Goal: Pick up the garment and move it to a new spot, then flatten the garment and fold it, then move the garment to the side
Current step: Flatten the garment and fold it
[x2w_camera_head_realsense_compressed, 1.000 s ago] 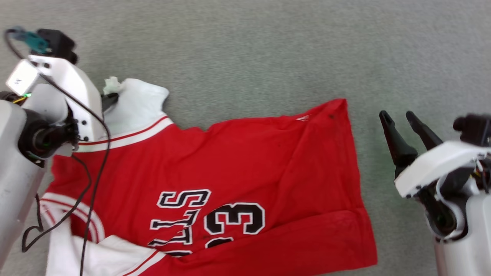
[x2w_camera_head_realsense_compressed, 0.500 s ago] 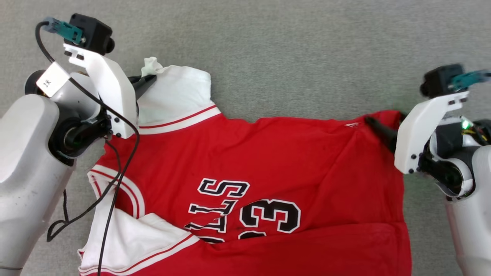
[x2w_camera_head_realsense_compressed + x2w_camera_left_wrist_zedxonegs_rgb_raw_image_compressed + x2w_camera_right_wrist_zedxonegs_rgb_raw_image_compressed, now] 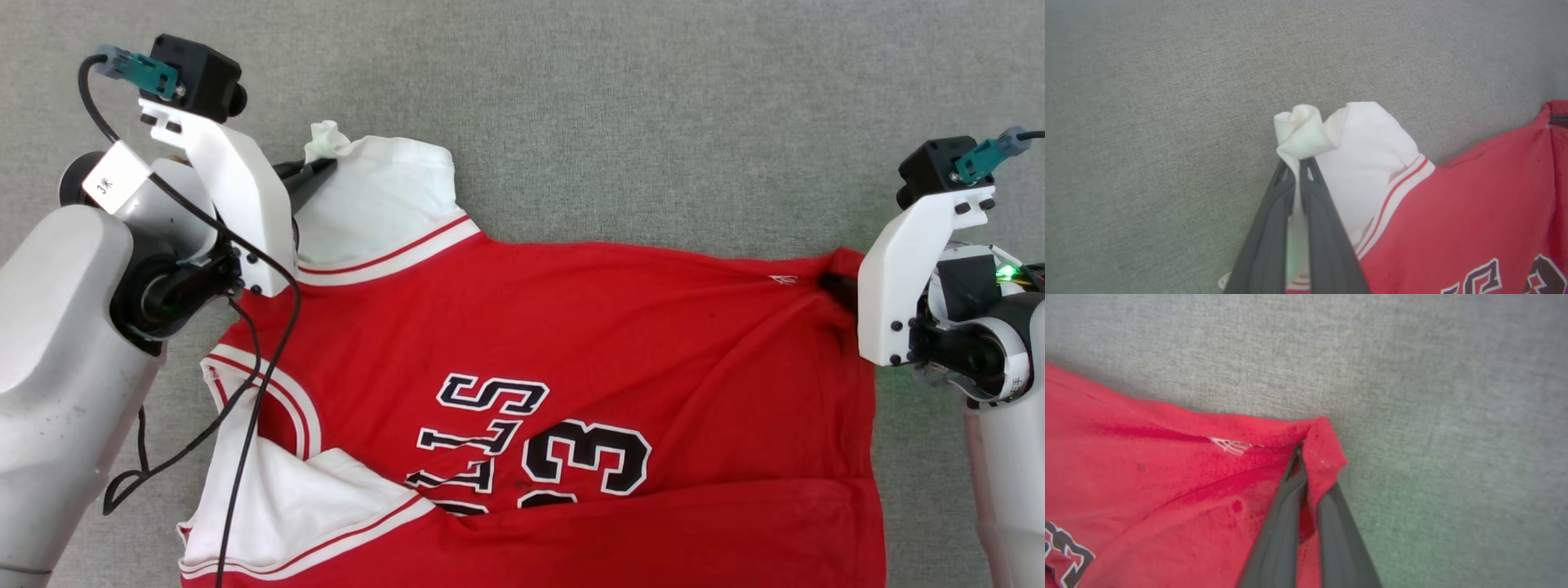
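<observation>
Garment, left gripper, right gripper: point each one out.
garment (image 3: 620, 327), head view, red body panel.
left gripper (image 3: 1297, 163), left wrist view, between fingertips shut on white sleeve.
right gripper (image 3: 1310, 473), right wrist view, between fingertips shut on red corner.

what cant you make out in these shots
1. Lower part of the garment: head view, cut off by the bottom edge.
2. Lettering beside the 23: head view, its lower letters are tucked under a red fold.
3. Tips of the right gripper: right wrist view, the red corner wraps one; head view, its white mount covers most of the fingers.
4. Cloth inside the left gripper: left wrist view, the shut fingers cover it.
</observation>
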Controlling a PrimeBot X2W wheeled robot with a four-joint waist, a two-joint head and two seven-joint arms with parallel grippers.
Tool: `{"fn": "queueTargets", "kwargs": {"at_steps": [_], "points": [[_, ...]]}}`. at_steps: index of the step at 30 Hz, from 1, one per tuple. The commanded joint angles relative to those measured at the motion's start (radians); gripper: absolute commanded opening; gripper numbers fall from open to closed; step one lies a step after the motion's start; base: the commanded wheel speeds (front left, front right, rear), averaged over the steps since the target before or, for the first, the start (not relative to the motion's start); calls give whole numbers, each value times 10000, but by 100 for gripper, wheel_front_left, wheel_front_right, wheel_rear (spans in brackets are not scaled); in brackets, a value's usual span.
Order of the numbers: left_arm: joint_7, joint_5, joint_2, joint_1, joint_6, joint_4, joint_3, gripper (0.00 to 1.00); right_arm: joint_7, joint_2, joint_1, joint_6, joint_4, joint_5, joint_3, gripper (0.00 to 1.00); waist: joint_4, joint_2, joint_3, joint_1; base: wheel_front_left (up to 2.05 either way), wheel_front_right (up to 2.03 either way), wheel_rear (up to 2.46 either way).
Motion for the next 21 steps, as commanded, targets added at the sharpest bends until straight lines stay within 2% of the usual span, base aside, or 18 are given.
{"fn": "queueTargets", "kwargs": {"at_steps": [1, 4, 10, 17, 21], "points": [[-67, 45, 15, -127, -26, 24, 6, 0, -31, 129, 154, -4, 221, -29, 79, 0, -2, 0, -68, 0, 0, 0, 0], [-322, 96, 84, -93, -49, 94, 59, 0, -584, 20, -291, -6, -131, -32, -132, 0, 8, 0, -322, 0, 0, 0, 0], [-932, 42, 284, 383, 2, 72, 282, 0, -1382, -52, -100, -6, -469, 152, -304, 0, 101, 0, -970, 0, 0, 0, 0], [-1798, -324, 560, 1947, 250, -389, 604, 0, -2463, -145, 967, -6, -673, 336, -264, 0, 257, 0, -1952, 0, 0, 0, 0], [-2386, -960, 442, 3329, 217, -930, 798, 0, -3070, -126, 1949, -6, -848, 432, -227, 0, 367, 0, -2488, 0, 0, 0, 0]]}}
